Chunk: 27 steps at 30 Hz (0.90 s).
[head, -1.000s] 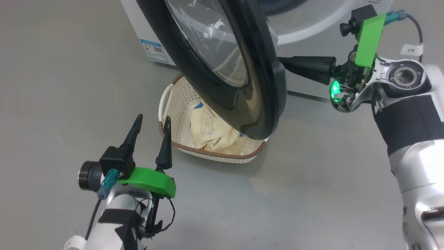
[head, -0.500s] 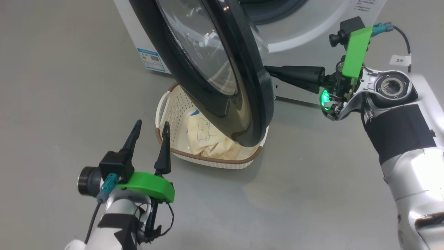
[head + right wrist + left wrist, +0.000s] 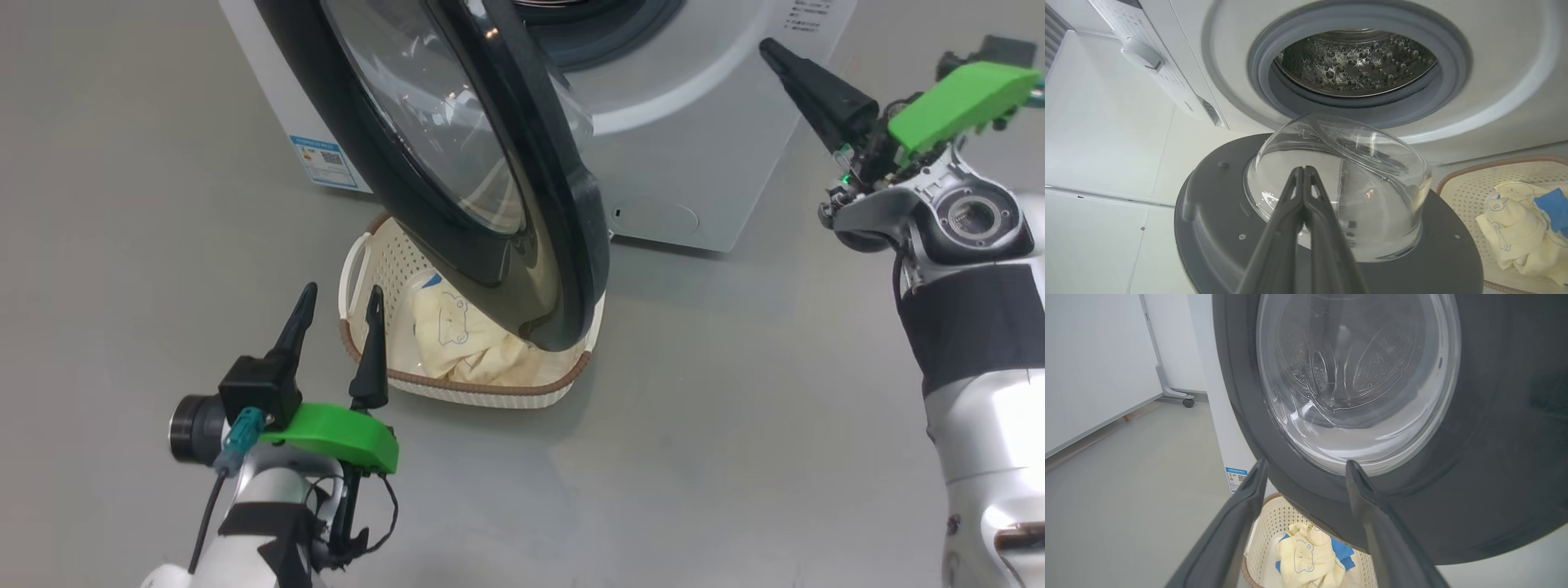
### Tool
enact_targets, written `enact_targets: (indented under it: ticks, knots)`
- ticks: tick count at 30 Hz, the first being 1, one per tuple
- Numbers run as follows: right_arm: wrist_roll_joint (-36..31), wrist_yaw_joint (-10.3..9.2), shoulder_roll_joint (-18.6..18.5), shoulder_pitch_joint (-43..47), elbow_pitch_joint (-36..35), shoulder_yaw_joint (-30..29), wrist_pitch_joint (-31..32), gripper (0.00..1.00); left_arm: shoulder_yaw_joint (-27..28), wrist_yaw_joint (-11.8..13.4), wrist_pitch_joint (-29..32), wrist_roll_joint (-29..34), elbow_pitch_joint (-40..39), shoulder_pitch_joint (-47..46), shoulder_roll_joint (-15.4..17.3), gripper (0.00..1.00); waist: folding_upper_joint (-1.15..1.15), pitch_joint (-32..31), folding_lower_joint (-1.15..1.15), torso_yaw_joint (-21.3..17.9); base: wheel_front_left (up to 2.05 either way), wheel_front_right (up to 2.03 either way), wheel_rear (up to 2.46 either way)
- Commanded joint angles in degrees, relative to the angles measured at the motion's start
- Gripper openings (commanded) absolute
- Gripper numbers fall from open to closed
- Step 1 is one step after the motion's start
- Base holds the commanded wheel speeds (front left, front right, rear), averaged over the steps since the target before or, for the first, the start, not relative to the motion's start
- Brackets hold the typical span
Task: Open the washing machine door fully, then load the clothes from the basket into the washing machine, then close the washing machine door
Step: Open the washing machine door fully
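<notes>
step: opening of the door is judged under way; loading not yet begun
washing machine door (image 3: 563,245): swung out from the machine front, seen almost edge-on in the head view; lower rim hangs over the basket; judged not yet fully open
door build: wide glossy black rim, clear glass bowl (image 3: 1343,175) bulging toward the drum side, matte grey inner plate
right end effector (image 3: 767,47): fingers pressed together, nothing held; raised in front of the washing machine (image 3: 694,147), apart from the door; the closed tip is judged suited to pushing, not grasping
left end effector (image 3: 342,288): fingers spread wide, nothing between them; held well above the basket, short of its near-left rim, aimed at the door's outer face; judged parked ready for the clothes
basket (image 3: 482,390): set on the floor (image 3: 735,408) near the machine front, so carries are kept short; partly covered by the door; cream perforated plastic, brown woven-look rim, white handle
clothes (image 3: 457,335): crumpled in the basket; soft pale yellow cloth, line-drawn print, blue patch
machine build: smooth white front, grey rubber gasket (image 3: 1265,81), perforated steel drum (image 3: 1355,61); no cloth seen in its visible part
risk: basket access is judged blocked until the door is swung wider
</notes>
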Motion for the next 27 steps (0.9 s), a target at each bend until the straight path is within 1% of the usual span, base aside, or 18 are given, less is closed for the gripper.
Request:
enact_targets:
  ticks: [1, 2, 3, 4, 5, 6, 10, 12, 15, 20, 23, 27]
  knots:
    - [-1.2, -0.01, 0.3, 0.2, -2.5, -0.1, -2.0, 0.04, 2.1, -0.4, -0.4, 0.4, -1.4, -0.2, 1.1, 1.0, 0.0, -0.4, 0.0, -0.6, 0.0, 0.0, 0.0]
    - [-1.9, -0.01, 0.2, 1.0, -3.0, -0.6, -3.8, 0.47, 2.3, -0.4, -0.4, 0.5, -1.3, 0.0, 1.2, 1.0, 0.0, -0.6, 0.0, -1.0, 0.0, 0.0, 0.0]
    - [-2.5, -0.01, 0.1, 1.7, -3.7, -1.3, -5.6, 0.81, 2.4, -0.4, -0.4, 0.5, -1.2, 0.1, 1.3, 1.0, 0.0, -0.8, 0.0, -1.4, 0.0, 0.0, 0.0]
    - [-3.9, -0.01, -0.4, 2.5, -4.4, -1.5, -7.6, 1.0, 2.6, -0.4, -0.4, 0.6, -1.1, 0.2, 1.4, 1.0, 0.0, -1.0, 0.0, -1.8, 0.0, 0.0, 0.0]
    - [-6.0, -0.01, -0.9, 4.5, -6.0, -1.9, -11.2, 1.0, 2.9, -0.4, -0.4, 0.7, -1.0, 0.6, 1.5, 1.0, 0.0, -1.6, 0.0, -2.5, 0.0, 0.0, 0.0]
    - [-6.7, -0.01, -1.0, 5.4, -6.6, -2.2, -12.5, 1.0, 3.0, -0.4, -0.4, 0.7, -0.9, 0.8, 1.5, 1.0, 0.0, -1.8, 0.0, -2.9, 0.0, 0.0, 0.0]
    - [-13.7, -0.01, -3.1, 9.7, -9.3, -1.5, -19.7, 1.0, 3.9, -0.5, -0.4, 0.6, -0.6, 1.3, 2.0, 1.0, 0.0, -2.8, 0.0, -4.3, 0.0, 0.0, 0.0]
    - [-19.1, -0.01, -4.9, 11.7, -10.3, -0.8, -24.0, 1.0, 4.1, -0.3, -0.4, 0.6, -0.6, 1.6, 2.0, 1.0, 0.0, -3.2, 0.0, -4.9, 0.0, 0.0, 0.0]
    - [-26.0, -0.01, -6.4, 14.3, -10.9, -0.1, -29.7, 1.0, 4.5, -0.3, -0.4, 0.6, -0.5, 1.9, 2.3, 1.0, 0.0, -3.9, 0.0, -5.7, 0.0, 0.0, 0.0]
    - [-41.4, -0.01, -9.4, 18.5, -10.6, 0.9, -38.9, 1.0, 4.7, -0.4, -0.4, 0.7, -0.1, 2.9, 2.8, 1.0, 0.0, -5.5, 0.0, -7.0, 0.0, 0.0, 0.0]
    - [-49.9, -0.01, -9.7, 21.1, -10.1, -0.9, -42.2, 1.0, 4.7, -0.4, -0.4, 0.7, 0.2, 3.3, 3.0, 1.0, 0.0, -6.4, 0.0, -7.4, 0.0, 0.0, 0.0]
    - [-59.3, -0.01, -8.1, 25.5, -11.1, -4.3, -43.7, 1.0, 4.6, -0.4, -0.4, 0.7, 0.3, 4.2, 3.1, 1.0, 0.0, -7.3, 0.0, -7.7, 0.0, 0.0, 0.0]
